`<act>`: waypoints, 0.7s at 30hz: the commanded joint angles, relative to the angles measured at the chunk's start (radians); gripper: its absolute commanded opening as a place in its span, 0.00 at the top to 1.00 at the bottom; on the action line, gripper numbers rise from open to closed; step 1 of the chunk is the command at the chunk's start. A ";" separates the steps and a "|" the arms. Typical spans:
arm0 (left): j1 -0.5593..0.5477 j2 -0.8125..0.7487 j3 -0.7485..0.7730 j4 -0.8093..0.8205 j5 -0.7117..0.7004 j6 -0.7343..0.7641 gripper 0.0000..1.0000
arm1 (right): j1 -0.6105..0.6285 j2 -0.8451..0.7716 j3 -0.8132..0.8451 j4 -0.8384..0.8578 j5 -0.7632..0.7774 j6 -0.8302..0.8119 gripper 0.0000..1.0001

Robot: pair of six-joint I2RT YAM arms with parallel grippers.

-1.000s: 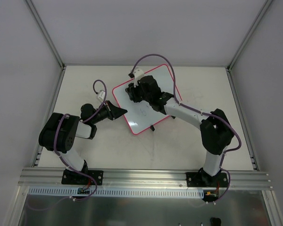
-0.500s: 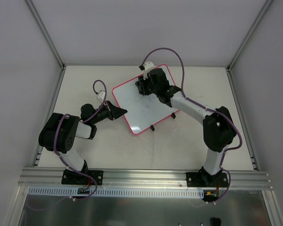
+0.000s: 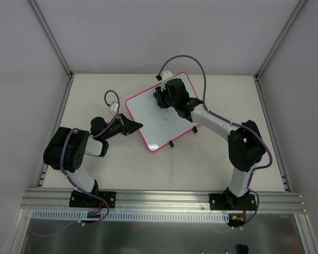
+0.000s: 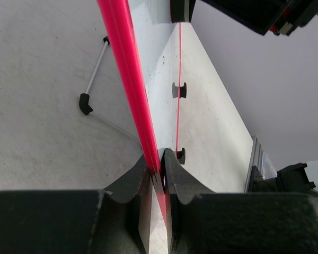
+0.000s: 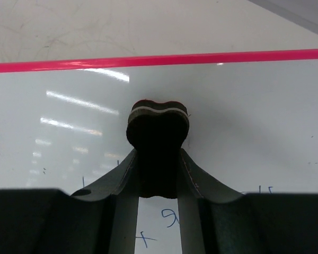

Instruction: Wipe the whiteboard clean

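Observation:
The whiteboard [image 3: 155, 123], glossy white with a pink-red rim, lies tilted at the table's middle. Faint blue scribbles [image 3: 162, 125] sit near its centre and show in the right wrist view [image 5: 172, 219]. My left gripper [image 3: 138, 126] is shut on the board's left rim; in the left wrist view the pink rim [image 4: 128, 79] runs between my fingers [image 4: 158, 169]. My right gripper [image 3: 160, 99] is shut on the black bone-shaped eraser [image 5: 158, 132], pressed on the board's upper part just below the far rim [image 5: 159, 61].
Two small black feet [image 3: 171, 144] stick out from the board's near-right edge, also seen in the left wrist view [image 4: 179, 90]. A thin wire stand with a black tip [image 4: 85, 103] lies on the table under the board. Grey walls close the table's back and sides.
My right gripper with the eraser has moved only a little up and right on the board, still near the far rim. The left gripper and board stay put.

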 commanded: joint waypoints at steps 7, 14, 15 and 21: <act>-0.012 -0.023 -0.013 0.356 0.014 0.090 1.00 | 0.169 -0.013 -0.089 -0.058 0.002 0.030 1.00; -0.014 -0.024 -0.010 0.356 0.017 0.084 1.00 | 0.233 -0.015 -0.095 -0.057 0.003 0.037 1.00; -0.014 -0.024 -0.008 0.356 0.017 0.084 1.00 | 0.235 -0.020 -0.101 -0.055 0.005 0.037 1.00; -0.014 -0.030 -0.013 0.356 0.018 0.084 1.00 | 0.201 -0.050 -0.149 -0.038 0.012 0.052 1.00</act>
